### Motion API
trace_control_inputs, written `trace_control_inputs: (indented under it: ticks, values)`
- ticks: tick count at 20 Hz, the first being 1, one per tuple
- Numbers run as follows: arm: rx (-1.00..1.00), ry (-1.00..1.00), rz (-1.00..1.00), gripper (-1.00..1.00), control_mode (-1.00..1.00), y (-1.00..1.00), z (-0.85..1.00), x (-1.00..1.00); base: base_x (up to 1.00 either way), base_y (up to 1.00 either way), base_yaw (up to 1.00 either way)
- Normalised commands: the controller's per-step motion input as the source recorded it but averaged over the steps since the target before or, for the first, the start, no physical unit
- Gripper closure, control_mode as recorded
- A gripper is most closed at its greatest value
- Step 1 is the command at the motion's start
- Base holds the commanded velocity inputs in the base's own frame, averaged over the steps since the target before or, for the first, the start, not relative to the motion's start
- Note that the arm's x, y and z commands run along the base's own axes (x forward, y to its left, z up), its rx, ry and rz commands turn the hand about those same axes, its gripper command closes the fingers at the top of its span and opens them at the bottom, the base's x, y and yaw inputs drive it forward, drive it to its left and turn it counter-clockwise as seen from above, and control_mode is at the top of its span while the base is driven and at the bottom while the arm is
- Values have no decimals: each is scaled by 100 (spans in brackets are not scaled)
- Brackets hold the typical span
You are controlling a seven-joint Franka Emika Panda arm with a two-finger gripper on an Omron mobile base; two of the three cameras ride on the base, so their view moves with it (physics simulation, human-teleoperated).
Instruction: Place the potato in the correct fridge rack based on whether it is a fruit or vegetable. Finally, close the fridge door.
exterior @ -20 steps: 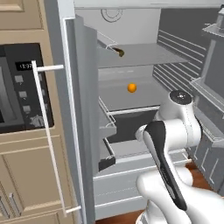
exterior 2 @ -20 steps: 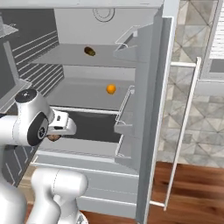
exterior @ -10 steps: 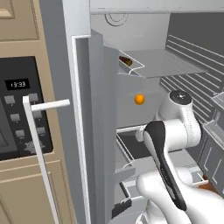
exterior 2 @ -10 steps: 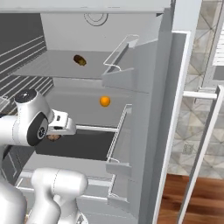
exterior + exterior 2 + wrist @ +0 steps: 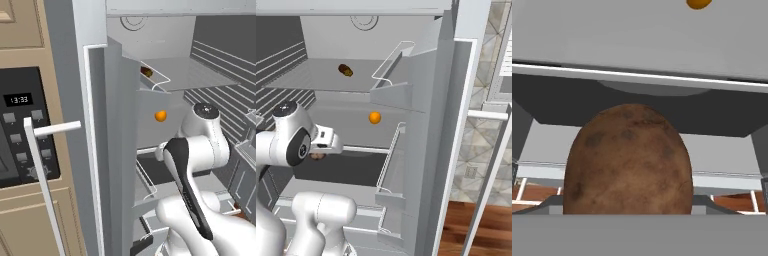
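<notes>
The potato (image 5: 628,160), brown and speckled, looms large low in the hand view, gripped between my fingers. In the right base view it peeks out as a small brown lump (image 5: 317,156) under my hand, where my gripper (image 5: 319,153) is shut on it, in front of the dark drawer and below the lower shelf. The fridge rack (image 5: 311,80) (image 5: 200,75) is the upper pale grey shelf, well above my hand; a dark brown oblong item (image 5: 345,70) (image 5: 146,71) lies on it. An orange ball (image 5: 374,117) (image 5: 160,116) (image 5: 698,3) sits on the lower shelf.
Both fridge doors stand open, with wire-railed door bins (image 5: 390,67) (image 5: 155,85) close on either side of my arm. A dark drawer (image 5: 346,167) lies under the lower shelf. A black oven panel (image 5: 22,130) behind the fridge door's white handle (image 5: 42,170) is at left.
The whole scene has grown and shifted as the base drove closer to the fridge. My arm keeps the same pose with the potato in the gripper.
</notes>
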Motion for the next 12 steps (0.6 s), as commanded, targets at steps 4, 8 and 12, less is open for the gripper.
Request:
trace_control_inputs:
  ticks: [4, 8, 12]
  values:
    - [0, -25, -9, 100, -100, 0, 37, -40, 0, 0, 0]
    - [0, -39, -9, 100, -100, -1, 53, -48, 0, 0, 0]
    - [0, -41, -8, 100, -100, -5, 70, -39, 0, 0, 0]
